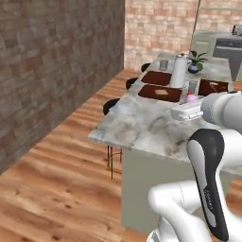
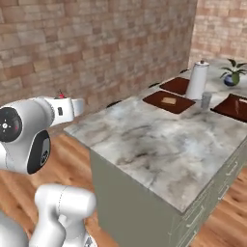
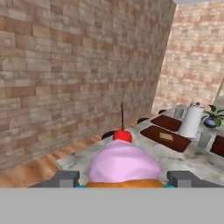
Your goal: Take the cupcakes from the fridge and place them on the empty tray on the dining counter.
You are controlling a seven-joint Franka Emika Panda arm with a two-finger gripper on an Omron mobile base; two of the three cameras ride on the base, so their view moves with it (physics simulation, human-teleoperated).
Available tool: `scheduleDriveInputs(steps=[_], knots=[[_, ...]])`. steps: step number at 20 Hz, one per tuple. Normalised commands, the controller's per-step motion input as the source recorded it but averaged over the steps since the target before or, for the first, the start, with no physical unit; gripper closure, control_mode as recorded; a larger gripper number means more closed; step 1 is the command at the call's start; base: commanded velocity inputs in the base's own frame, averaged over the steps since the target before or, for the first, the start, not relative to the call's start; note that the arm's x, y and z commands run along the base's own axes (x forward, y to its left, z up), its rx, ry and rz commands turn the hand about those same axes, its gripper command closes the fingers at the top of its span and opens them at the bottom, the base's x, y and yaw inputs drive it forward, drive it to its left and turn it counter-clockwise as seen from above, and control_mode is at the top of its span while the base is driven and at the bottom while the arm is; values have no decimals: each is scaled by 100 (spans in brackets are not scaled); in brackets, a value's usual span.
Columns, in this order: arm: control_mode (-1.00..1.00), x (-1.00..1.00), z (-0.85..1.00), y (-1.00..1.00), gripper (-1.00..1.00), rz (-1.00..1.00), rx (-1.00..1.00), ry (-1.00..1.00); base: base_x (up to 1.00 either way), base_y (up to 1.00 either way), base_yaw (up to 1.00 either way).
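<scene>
A cupcake [image 3: 123, 162] with pink frosting and a red cherry sits between my two finger tips, and my gripper [image 3: 123, 179] is shut on it. From the left base camera the cupcake [image 1: 191, 98] shows pink at my hand, held over the near part of the dining counter [image 1: 142, 127]. In the right base view its cherry [image 2: 61, 95] peeks above my hand, left of the counter [image 2: 144, 140]. The empty tray [image 1: 156, 78] [image 2: 174, 85] [image 3: 169, 123] lies at the counter's far end, beyond a brown tray with tan food [image 1: 159, 92]. The fridge is out of view.
A white lidded jug and a glass [image 1: 192, 86] stand by the trays, with a potted plant [image 1: 195, 61] behind. A third brown tray [image 1: 212, 87] lies to the right. Black stools [image 1: 111, 105] line the counter's left side. A brick wall runs along the left.
</scene>
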Motion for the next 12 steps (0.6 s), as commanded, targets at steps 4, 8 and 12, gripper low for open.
scheduleDriveInputs(steps=[4,8,12], knots=[[100,0,0,0,100,0,0,0,31,100,-52],[100,0,0,0,100,0,0,0,18,100,-48],[100,0,0,0,100,0,0,0,9,100,-41]])
